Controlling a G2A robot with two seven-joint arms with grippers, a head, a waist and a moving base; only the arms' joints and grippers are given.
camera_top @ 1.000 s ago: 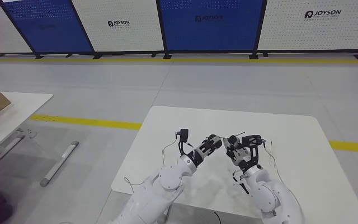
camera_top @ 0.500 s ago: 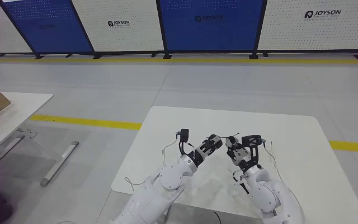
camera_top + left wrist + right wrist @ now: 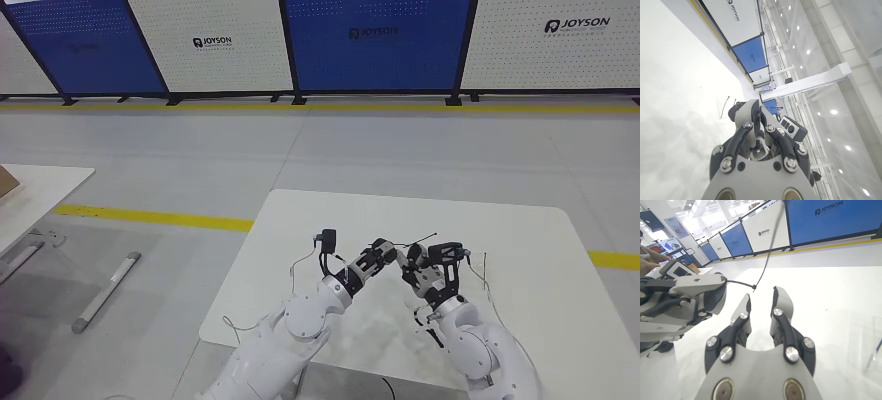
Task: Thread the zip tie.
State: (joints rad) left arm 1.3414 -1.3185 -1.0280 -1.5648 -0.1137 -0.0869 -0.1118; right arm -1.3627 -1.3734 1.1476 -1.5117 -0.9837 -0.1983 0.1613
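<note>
Here, a thin black zip tie [image 3: 764, 262] is held above the white table [image 3: 829, 285], pinched at one end by the left gripper [image 3: 724, 281], whose fingers are pressed together. The right gripper [image 3: 762, 295] is spread, close to the tie's small head. The strap is judged light, springy and slippery, and is best gripped near its free tail.

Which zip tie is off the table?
The tie clamped in the left pincer, in the air before the open right pincer; the other tie lies flat on the table.
</note>
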